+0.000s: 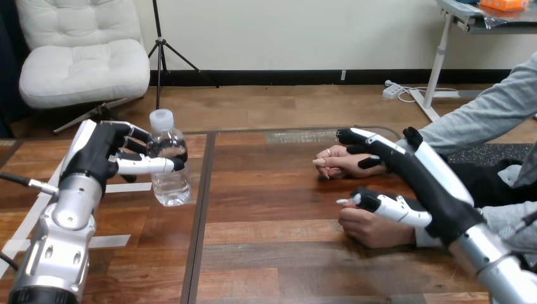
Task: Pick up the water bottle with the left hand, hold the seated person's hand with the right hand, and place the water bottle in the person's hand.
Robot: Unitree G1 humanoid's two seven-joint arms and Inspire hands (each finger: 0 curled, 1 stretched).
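Two hands are resting at the right of the frame, the person's upper hand (339,161) and the person's lower hand (370,229). The right hand (430,183) is lying between them, spread wide and curling round neither. At the left, the left hand (104,158) is wrapping fingers and thumb round the water bottle (170,183), which is standing upright, apparently on the tabletop (278,253), capped and partly filled with water. From the bottle, the person's hands are lying well apart to the right.
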